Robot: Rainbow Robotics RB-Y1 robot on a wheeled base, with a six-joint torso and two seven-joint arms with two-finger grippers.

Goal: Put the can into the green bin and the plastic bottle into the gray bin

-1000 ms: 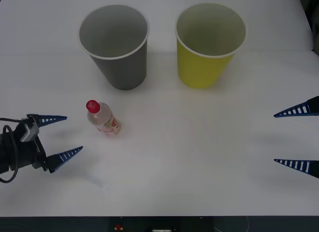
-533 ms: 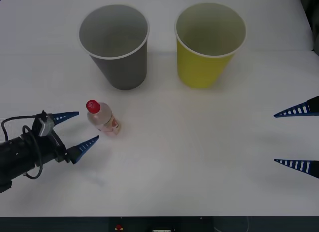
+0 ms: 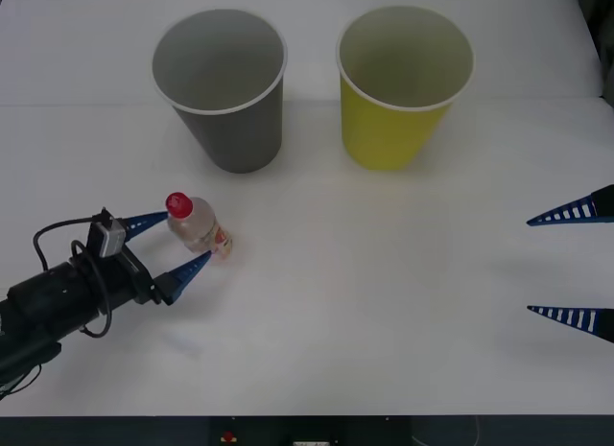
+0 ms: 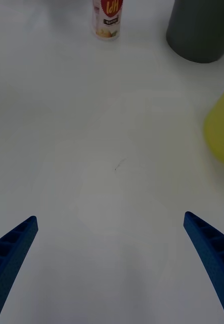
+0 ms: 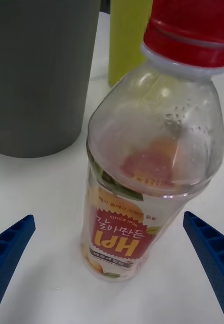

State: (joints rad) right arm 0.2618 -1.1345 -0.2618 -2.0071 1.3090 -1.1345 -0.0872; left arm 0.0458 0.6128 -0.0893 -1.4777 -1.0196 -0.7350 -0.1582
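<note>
we have the left gripper [image 3: 173,243] at about 8 o'clock on the table [image 3: 384,302], fingers spread apart and straddling the plastic bottle [image 3: 198,226], one blue tip on each side and neither visibly touching it. the bottle stands upright, red cap up, at 6 o'clock of the gray bin [image 3: 223,86] and well apart from it. in our left wrist view the bottle [image 5: 152,152] sits centred between the finger tips, so the line-up looks right for a side grasp on the body; we judge the next move is to close, then lift and carry toward 12 o'clock over the gray rim. risk: the light bottle tips if one finger lands first. the yellow bin [image 3: 403,82] stands at 3 o'clock of the gray one. the right gripper [image 3: 573,264] idles at 3 o'clock, fingers apart, holding nothing.
</note>
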